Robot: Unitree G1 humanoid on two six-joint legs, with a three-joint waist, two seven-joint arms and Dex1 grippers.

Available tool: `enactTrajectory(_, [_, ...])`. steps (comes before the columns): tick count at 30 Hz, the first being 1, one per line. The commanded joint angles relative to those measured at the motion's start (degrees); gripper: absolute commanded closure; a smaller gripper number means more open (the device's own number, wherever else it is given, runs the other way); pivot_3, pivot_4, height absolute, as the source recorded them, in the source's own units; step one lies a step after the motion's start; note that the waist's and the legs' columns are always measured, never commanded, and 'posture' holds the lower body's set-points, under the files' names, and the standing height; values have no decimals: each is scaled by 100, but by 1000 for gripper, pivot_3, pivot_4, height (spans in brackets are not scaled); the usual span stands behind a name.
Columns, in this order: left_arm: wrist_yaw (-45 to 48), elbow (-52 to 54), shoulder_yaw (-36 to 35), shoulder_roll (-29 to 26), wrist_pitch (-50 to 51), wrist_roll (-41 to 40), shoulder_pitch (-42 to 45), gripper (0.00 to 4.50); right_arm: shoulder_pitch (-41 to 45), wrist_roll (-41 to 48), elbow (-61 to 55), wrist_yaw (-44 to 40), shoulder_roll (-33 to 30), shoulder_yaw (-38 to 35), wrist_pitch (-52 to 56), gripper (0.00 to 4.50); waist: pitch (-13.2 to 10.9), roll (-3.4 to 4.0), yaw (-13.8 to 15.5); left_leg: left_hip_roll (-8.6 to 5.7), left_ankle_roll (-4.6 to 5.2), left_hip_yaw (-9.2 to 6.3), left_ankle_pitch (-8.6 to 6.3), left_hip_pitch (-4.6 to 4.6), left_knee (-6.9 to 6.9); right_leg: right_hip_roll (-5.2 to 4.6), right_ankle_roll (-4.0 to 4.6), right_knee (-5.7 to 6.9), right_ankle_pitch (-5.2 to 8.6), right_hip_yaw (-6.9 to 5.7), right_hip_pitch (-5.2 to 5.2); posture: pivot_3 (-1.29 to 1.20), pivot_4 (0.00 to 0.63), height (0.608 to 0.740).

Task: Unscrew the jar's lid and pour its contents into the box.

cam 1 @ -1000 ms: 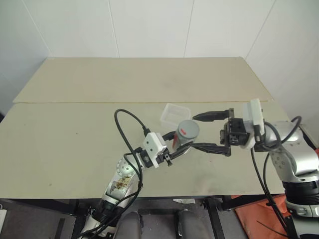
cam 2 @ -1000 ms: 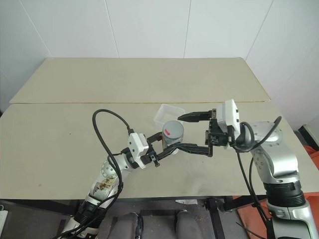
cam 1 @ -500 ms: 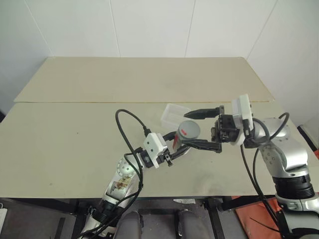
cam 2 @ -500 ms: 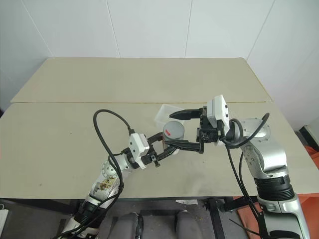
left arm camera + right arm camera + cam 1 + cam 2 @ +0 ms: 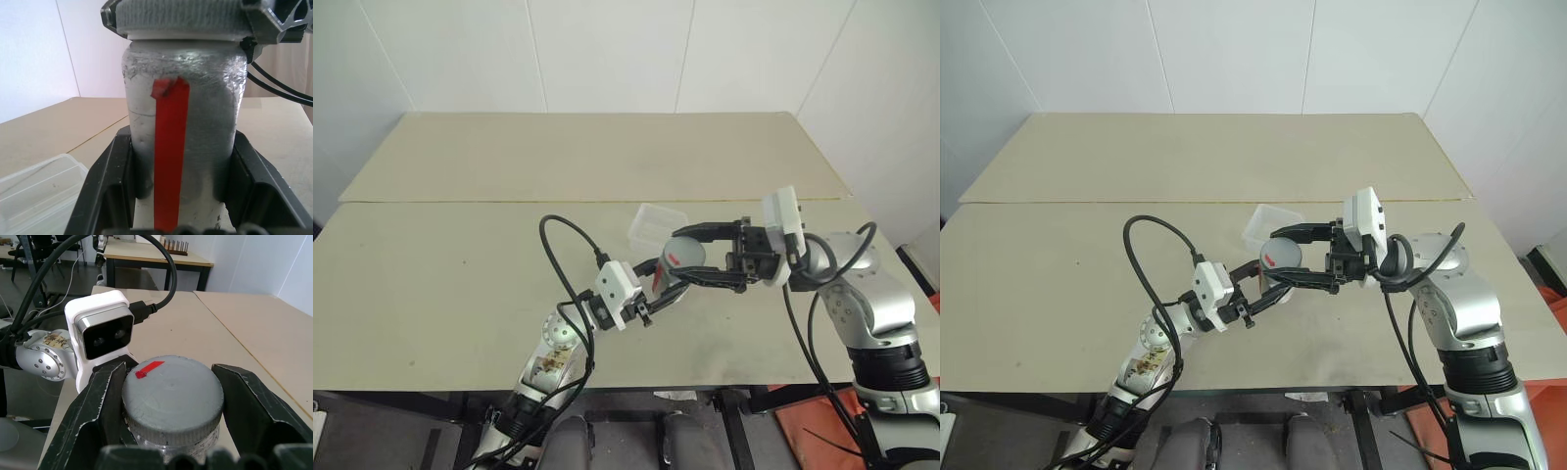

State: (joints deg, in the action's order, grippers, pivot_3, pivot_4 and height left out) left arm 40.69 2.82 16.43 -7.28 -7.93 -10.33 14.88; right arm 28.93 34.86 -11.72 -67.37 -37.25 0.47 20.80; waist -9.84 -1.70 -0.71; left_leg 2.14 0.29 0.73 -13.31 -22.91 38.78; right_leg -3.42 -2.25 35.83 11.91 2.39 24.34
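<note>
Right wrist view: right gripper [image 5: 172,431] pinches the lid [image 5: 172,392]; left gripper [image 5: 183,181] clamps the jar [image 5: 183,122]. Uneven torque could twist it loose.

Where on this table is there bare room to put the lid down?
Bare table lies left of the left pincer, and across the far board behind the box. It is crowded around the jar, where the right pincer clamps the lid.

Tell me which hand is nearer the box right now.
Right, though not by much. The right hand is shut on the lid, just in front of the box; the left hand grips the jar lower down, nearer the front.
</note>
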Motion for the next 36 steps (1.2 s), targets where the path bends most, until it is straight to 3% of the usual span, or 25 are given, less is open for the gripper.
enactTrajectory(1, [29, 93, 41, 16, -215, -6, 5, 2552, 139, 410, -174, 178, 56, -383, 210, 1744, 0, 0, 1, 0, 0, 0, 0, 0, 0, 0, 0, 0, 0, 0, 0, 0, 150, 740])
enactTrajectory(10, [1, 89, 44, 4, -258, -7, -6, 2552, 295, 1293, 1, 810, 152, -1027, 1063, 1744, 0, 0, 1, 1, 0, -1, 0, -1, 0, 0, 1, -1, 0, -1, 0, 0, 150, 740])
enactTrajectory(14, [-51, 137, 0, -8, -239, -8, -15, 2552, 120, 196, 190, 1481, -9, -952, 508, 1744, 0, 0, 2, 0, 0, 0, 0, -3, 0, -1, 0, -1, -1, 0, 0, 0, 150, 740])
enactTrajectory(17, [-134, 159, -78, -37, -199, 8, 1, 2552, 112, -591, 462, 2386, -122, -773, 824, 1744, 0, 1, 1, -2, 0, 1, 0, -3, 1, -1, -1, -1, 0, 1, 1, 0, 150, 740])
enactTrajectory(22, [-376, 85, -270, -101, -80, 88, 125, 2552, -245, -1732, 647, 3170, -354, -45, 1496, 1744, 0, 1, 1, 0, 0, 1, 0, -3, -3, 0, 2, -1, 0, 1, 3, 0, 150, 740])
enactTrajectory(29, [-483, -134, -618, -258, 34, 67, 484, 2552, -529, -2250, 650, 3513, -314, 549, 2560, 1744, 0, 1, -11, -2, 0, 2, 0, -7, 0, -1, 0, -1, -2, 4, 6, 0, 150, 740])
enactTrajectory(30, [-490, -151, -663, -275, 43, 58, 525, 2552, -543, -2241, 654, 3529, -290, 522, 2652, 1040, 0, 1, -7, -2, 0, 1, 0, -6, 0, -1, 0, -1, -2, 4, 5, 0, 150, 740])
enactTrajectory(33, [-503, -206, -768, -317, 64, 40, 614, 2552, -559, -2193, 597, 3547, -229, 414, 2809, 219, 0, 0, -4, -3, 0, 1, 0, -3, 0, -1, -2, -2, -1, 2, 1, 0, 150, 740])
enactTrajectory(34, [-512, -231, -808, -343, 82, 44, 658, 2552, -557, -2191, 526, 3557, -229, 368, 2824, 9, 0, 0, -2, -2, 0, 1, 0, -3, 0, -1, -2, -3, -1, 1, -1, 0, 150, 740])
enactTrajectory(36, [-518, -299, -886, -417, 111, 68, 768, 2552, -587, -2125, 309, 3538, -204, 189, 2679, 9, 0, 0, 0, -3, 0, 0, 0, -4, -1, -1, -2, -4, -1, 1, 0, 0, 150, 740])
